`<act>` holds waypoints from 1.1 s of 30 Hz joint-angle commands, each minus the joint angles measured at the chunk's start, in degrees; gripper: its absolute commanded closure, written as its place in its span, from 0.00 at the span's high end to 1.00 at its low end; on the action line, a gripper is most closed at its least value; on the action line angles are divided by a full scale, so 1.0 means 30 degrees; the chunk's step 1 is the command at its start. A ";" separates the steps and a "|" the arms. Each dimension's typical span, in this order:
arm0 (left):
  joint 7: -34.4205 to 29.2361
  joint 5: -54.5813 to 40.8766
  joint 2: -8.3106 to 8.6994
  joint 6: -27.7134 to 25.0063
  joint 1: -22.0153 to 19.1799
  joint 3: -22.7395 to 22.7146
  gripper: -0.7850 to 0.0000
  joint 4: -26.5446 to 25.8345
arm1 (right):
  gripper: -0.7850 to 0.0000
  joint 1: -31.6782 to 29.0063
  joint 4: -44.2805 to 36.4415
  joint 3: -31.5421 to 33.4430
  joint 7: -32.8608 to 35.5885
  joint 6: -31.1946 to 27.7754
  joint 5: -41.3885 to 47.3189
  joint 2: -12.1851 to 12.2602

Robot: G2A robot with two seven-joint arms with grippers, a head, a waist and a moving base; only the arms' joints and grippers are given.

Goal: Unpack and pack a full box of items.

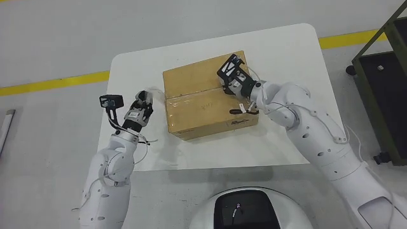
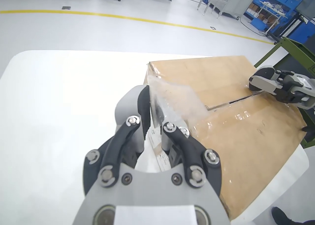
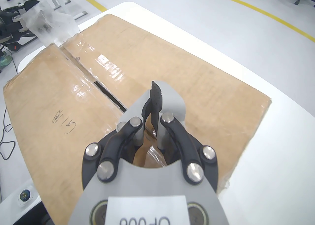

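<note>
Cardboard box (image 1: 203, 98) should handle stiff under my closed right gripper (image 3: 154, 99); its limp, sticky tape (image 2: 173, 99) sits clamped in my left gripper (image 2: 150, 107).

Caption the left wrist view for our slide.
Left gripper pinches clear tape lifted off the cardboard box; right gripper on its top.

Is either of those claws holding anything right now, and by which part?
The left gripper pinches the loose end of the clear tape, lifted off the cardboard box. The right gripper is shut above the box top and seems to hold nothing.
</note>
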 commanded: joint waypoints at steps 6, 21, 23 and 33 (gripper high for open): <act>0.0055 -0.0075 -0.0022 0.0128 -0.0522 0.0166 0.87 -0.0492 | 0.00 -0.0107 -0.0158 0.0051 0.0088 0.0076 0.0000 0.0010; -0.0119 0.1151 -0.0071 -0.0428 -0.1916 0.1390 1.00 -0.0901 | 0.00 -0.0266 -0.0784 0.0731 0.0049 0.0785 0.0090 0.0089; -0.0218 0.1583 -0.0085 -0.0399 -0.2137 0.1674 1.00 -0.0918 | 0.00 -0.0308 -0.1029 0.1076 0.0103 0.0968 0.0138 0.0144; -0.0805 0.1836 -0.0316 -0.0445 -0.3519 0.3433 1.00 -0.1331 | 0.00 -0.0986 -0.2554 0.3298 0.0520 0.1925 0.0338 0.0531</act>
